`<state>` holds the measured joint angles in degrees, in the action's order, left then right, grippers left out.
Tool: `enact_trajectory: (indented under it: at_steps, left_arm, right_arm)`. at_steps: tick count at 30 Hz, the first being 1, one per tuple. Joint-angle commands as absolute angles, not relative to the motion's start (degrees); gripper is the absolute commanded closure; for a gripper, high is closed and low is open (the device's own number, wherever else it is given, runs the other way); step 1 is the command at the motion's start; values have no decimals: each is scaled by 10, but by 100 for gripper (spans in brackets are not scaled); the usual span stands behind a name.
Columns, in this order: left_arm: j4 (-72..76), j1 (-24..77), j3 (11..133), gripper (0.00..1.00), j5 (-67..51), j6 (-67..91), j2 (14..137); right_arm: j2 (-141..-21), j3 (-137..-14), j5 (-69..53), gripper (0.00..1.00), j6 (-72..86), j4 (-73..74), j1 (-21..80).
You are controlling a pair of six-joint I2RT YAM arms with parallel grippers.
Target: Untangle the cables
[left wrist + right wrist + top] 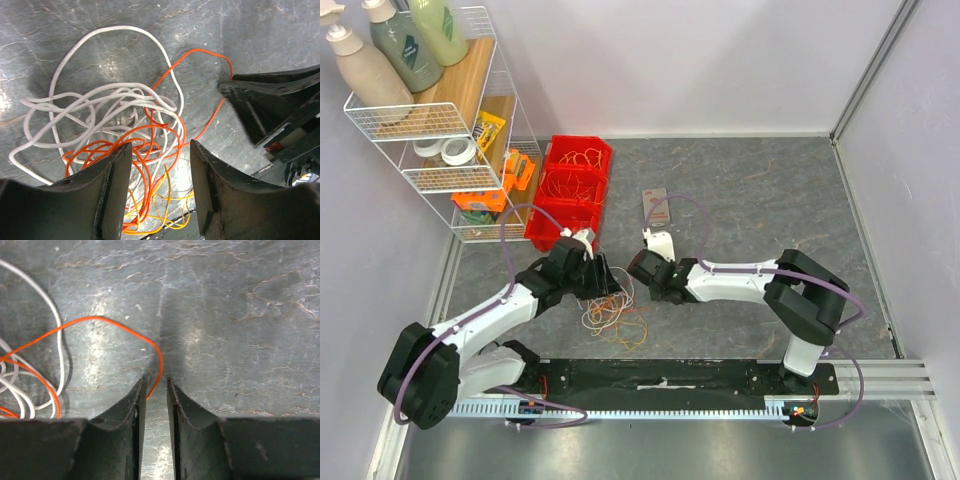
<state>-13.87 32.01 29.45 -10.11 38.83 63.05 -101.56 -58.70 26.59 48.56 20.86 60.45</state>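
The cables [613, 316] lie in a tangled pile on the grey table between my two grippers. In the left wrist view the white coils [100, 107], orange loops [150, 145] and thin yellow wires [167, 200] overlap. My left gripper [160, 150] is open just above the pile, with orange and yellow strands under the gap; it also shows in the top view [607, 283]. My right gripper [156, 382] stands with its jaws a narrow gap apart. A bend of one orange cable [100, 320] lies between its tips, not pinched. The right gripper also shows in the top view [637, 279].
Red bins [575, 185] holding more wires stand at the back left, beside a white wire shelf [440, 130] with bottles and tape. A small card [656, 206] lies behind the right gripper. A black strip [670, 375] runs along the near edge.
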Motion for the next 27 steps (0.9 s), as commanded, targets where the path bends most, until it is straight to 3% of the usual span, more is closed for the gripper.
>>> enact_trajectory:
  at_steps: [1, 5, 9, 18, 27]
  left_arm:
    - [-134, 322, 285, 44, -64, 407, 636]
    - [-146, 323, 281, 44, -40, 417, 649]
    - [-155, 323, 283, 45, -24, 427, 664]
    - [-162, 321, 289, 52, -3, 430, 700]
    - [-178, 319, 285, 55, 28, 434, 693]
  right_arm:
    - [-994, -553, 246, 75, 479, 165, 570]
    - [-981, -545, 242, 99, 436, 151, 548]
    - [-898, -537, 281, 100, 388, 160, 549]
    - [-569, -580, 378, 100, 299, 218, 548]
    - [-476, -754, 463, 100, 210, 307, 548]
